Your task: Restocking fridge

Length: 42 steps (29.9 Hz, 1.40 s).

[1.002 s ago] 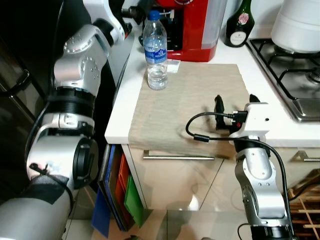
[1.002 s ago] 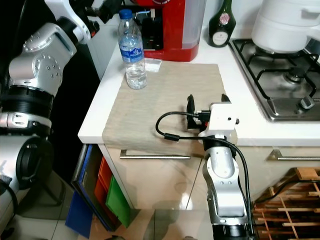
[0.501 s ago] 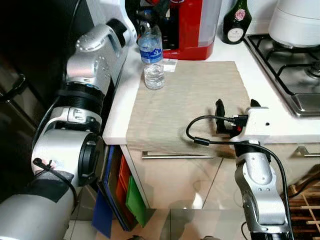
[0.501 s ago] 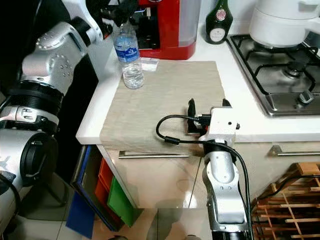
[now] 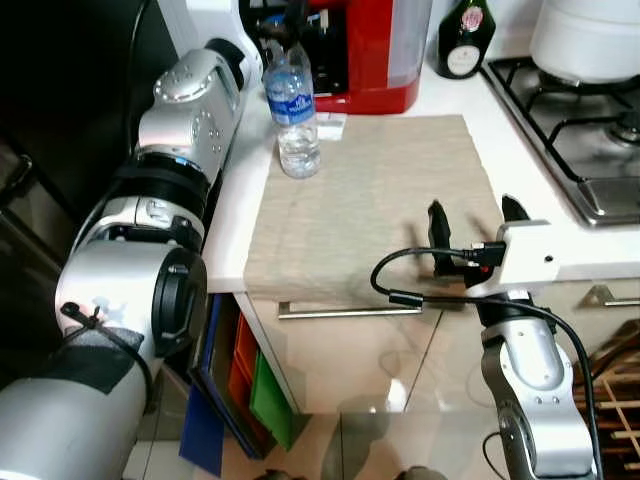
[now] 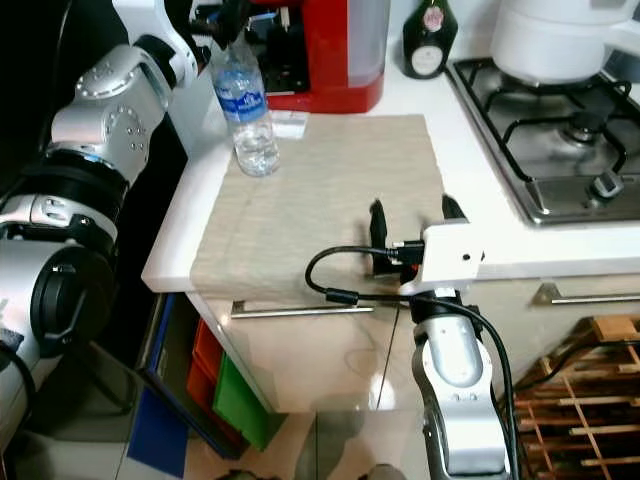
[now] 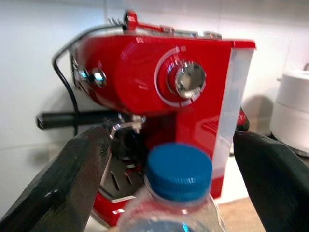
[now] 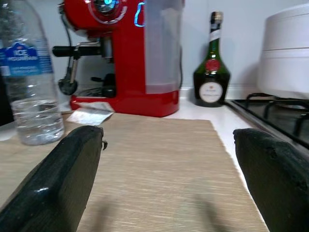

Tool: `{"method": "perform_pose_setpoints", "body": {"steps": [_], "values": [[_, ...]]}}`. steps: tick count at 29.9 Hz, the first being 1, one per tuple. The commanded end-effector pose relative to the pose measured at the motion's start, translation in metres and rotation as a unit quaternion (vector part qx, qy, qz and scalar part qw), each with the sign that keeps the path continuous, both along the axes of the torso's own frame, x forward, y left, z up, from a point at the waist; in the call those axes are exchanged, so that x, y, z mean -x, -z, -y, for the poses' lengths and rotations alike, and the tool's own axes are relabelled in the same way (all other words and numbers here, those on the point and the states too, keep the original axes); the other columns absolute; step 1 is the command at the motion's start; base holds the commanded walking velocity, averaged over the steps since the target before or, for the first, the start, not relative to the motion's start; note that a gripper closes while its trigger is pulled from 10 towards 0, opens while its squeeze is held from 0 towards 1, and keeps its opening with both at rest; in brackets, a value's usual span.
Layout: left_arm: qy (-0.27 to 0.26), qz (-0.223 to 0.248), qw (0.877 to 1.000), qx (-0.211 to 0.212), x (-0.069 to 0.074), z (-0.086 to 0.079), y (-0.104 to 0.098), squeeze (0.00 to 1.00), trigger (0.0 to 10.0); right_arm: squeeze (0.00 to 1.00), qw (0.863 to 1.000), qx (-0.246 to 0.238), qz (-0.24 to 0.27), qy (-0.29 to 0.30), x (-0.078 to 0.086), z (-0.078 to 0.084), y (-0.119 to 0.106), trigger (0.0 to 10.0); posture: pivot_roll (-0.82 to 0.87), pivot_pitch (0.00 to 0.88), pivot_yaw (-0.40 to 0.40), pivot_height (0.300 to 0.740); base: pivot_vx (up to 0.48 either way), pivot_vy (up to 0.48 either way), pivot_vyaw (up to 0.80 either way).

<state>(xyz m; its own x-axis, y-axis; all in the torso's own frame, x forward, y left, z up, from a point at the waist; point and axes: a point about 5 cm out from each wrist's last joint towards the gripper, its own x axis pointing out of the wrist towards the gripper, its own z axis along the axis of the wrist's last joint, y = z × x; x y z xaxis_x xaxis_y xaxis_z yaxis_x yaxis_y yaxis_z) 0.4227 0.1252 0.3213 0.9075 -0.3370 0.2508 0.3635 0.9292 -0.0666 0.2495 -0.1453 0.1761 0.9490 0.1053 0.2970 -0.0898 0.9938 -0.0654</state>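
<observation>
Early days in this restock, by the look of it: the water bottle (image 5: 296, 110) stands upright on the worktop (image 5: 236, 225), on the far left corner of the beige mat (image 5: 380, 200), right by the worktop's left edge and just in front of the red coffee machine (image 5: 365, 45). Nothing has gone into a fridge yet, and no fridge can be picked out for certain (the dark mass off the worktop's left edge could be anything). The left gripper (image 7: 176, 159) is up at the bottle's neck, its two black fingers (image 7: 72, 179) spread wide either side of the blue cap (image 7: 178, 166) and not touching it, so the grab itself looks not yet made. The right gripper (image 5: 470, 222) hovers low at the near edge of the worktop, just above the mat's near right part, fingers parted and holding nothing, well apart from the bottle. What's left, I'd judge, is nearly everything: clamp the bottle, lift it, carry it off and shelve it. On writing: the bottle wears a blue and white label (image 8: 23, 58) with the word "ICE" readable on it; the dark green wine bottle (image 8: 211, 67) at the back has a red seal and a pale label, unreadable. A small paper slip (image 8: 91, 115) lies by the coffee machine's foot.
</observation>
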Motion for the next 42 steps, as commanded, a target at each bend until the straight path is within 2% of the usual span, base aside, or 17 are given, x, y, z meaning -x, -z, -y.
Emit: {"method": "perform_pose_setpoints", "body": {"steps": [1,7,17,18,20,21,42], "values": [[-0.001,-0.010,1.000,0.009,-0.001,-0.003,-0.002,0.00,10.0,0.00,1.000,0.002,0.016,-0.025,-0.002,-0.006,-0.009,10.0,-0.18,0.088,0.142,0.740,0.000,0.000,0.00],[-0.007,-0.033,0.999,0.021,-0.003,-0.002,0.005,0.00,10.0,0.00,0.998,0.015,0.037,-0.047,-0.007,-0.011,-0.022,10.0,-0.17,0.087,0.137,0.740,0.000,0.000,0.00],[-0.016,-0.049,0.999,0.018,-0.005,-0.003,0.013,0.00,10.0,0.00,0.997,0.014,0.043,-0.067,-0.011,-0.020,-0.025,10.0,-0.17,0.076,0.132,0.740,0.000,0.000,0.00],[-0.019,-0.051,0.998,0.016,-0.005,-0.004,0.015,0.00,4.8,0.00,0.997,0.012,0.044,-0.070,-0.011,-0.022,-0.026,10.0,-0.17,0.074,0.132,0.740,0.000,0.000,0.00],[-0.020,-0.052,0.998,0.016,-0.005,-0.004,0.015,0.00,4.8,0.00,0.996,0.011,0.044,-0.071,-0.010,-0.022,-0.026,10.0,-0.17,0.074,0.132,0.740,0.000,0.000,0.00],[-0.020,-0.052,0.998,0.016,-0.005,-0.005,0.016,0.00,0.0,0.00,0.996,0.011,0.045,-0.072,-0.010,-0.023,-0.026,10.0,-0.17,0.073,0.132,0.740,0.000,0.000,0.00],[-0.006,-0.054,0.998,0.016,-0.004,0.003,0.024,0.00,0.0,0.00,0.997,0.017,0.030,-0.071,-0.013,-0.021,-0.019,10.0,-0.18,0.056,0.121,0.740,0.000,0.000,0.00]]}}
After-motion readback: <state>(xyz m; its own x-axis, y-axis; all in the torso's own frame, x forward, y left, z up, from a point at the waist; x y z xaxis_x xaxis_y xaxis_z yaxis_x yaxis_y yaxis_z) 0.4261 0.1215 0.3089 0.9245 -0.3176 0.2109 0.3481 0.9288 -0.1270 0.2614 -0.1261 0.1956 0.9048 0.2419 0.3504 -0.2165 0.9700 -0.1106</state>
